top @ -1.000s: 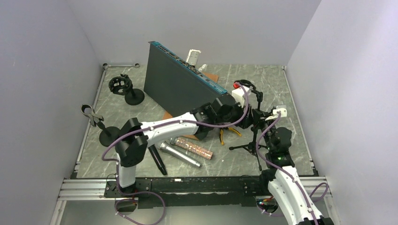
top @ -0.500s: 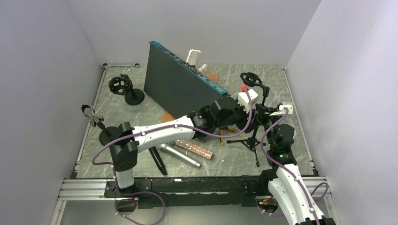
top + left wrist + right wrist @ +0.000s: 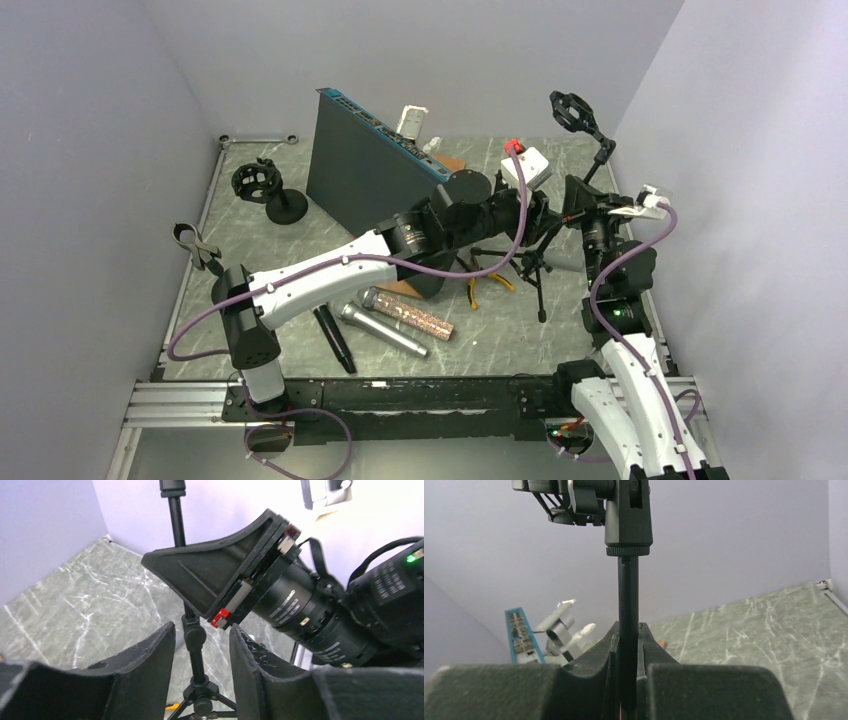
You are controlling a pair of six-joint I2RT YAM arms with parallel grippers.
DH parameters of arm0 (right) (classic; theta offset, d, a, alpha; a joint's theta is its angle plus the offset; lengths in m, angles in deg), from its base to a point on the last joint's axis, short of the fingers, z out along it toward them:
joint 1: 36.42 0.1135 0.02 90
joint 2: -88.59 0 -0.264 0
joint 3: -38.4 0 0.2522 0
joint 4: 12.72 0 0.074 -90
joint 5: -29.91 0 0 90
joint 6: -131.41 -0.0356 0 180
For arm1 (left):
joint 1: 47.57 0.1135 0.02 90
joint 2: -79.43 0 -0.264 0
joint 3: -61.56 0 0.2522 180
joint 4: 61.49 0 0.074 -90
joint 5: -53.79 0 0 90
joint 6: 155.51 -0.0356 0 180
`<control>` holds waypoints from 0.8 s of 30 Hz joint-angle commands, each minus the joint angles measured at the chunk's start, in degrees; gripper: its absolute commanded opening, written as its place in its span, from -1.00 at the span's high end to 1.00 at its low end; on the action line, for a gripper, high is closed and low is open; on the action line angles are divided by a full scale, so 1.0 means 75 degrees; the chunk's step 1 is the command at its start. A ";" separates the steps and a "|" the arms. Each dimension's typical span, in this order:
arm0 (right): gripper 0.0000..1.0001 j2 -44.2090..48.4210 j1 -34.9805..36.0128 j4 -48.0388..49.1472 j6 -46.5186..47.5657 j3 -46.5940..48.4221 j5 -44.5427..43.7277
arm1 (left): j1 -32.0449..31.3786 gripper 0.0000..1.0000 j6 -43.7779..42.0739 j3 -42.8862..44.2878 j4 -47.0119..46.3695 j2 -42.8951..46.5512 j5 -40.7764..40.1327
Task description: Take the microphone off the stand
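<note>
The black tripod microphone stand (image 3: 541,262) hangs tilted over the right of the table, its shock-mount holder (image 3: 571,108) raised near the back wall. I see no microphone in that holder. My right gripper (image 3: 583,203) is shut on the stand's pole (image 3: 628,595), with the holder (image 3: 589,495) above it. My left gripper (image 3: 545,218) is open around the lower pole (image 3: 196,652), just above the tripod hub (image 3: 203,696), with its fingers apart from the pole. Three microphones lie on the table: a silver one (image 3: 388,329), a glittery pink one (image 3: 410,313) and a black one (image 3: 336,341).
A large dark panel with a blue edge (image 3: 375,175) stands upright at the back centre. Two other stands on round bases stand at the left: one with a shock mount (image 3: 266,187) and one with a clip (image 3: 206,256). Yellow-handled pliers (image 3: 487,283) lie under the left arm.
My right gripper has carried the stand up, back and to the right, so the holder is now much higher. My left arm has followed, its open gripper staying around the pole.
</note>
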 commanded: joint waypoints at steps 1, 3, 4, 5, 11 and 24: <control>1.00 0.0120 0.0012 0.0307 -0.0839 0.0628 -0.0023 | 0.0016 0.08 -0.0504 0.0116 0.0149 0.0243 -0.0197; 1.00 0.0142 0.0013 0.0314 -0.0946 0.0703 0.0028 | 0.0016 0.11 -0.0493 0.0189 0.0320 0.0211 -0.0171; 1.00 0.0147 0.0002 0.0305 -0.0983 0.0739 0.0040 | 0.0019 0.08 -0.0490 0.0186 0.0331 0.0205 -0.0113; 1.00 0.0142 0.0005 0.0287 -0.1009 0.0796 0.0060 | 0.0019 0.03 -0.0472 0.0139 0.0275 0.0213 -0.0060; 1.00 0.0156 0.0009 0.0276 -0.1029 0.0876 0.0160 | 0.0008 -0.01 -0.0378 0.0441 0.0448 -0.0081 0.0003; 1.00 0.0158 0.0008 -0.0020 -0.0849 0.1099 0.0337 | -0.0004 -0.06 -0.0890 0.0766 0.1104 -0.0389 0.0168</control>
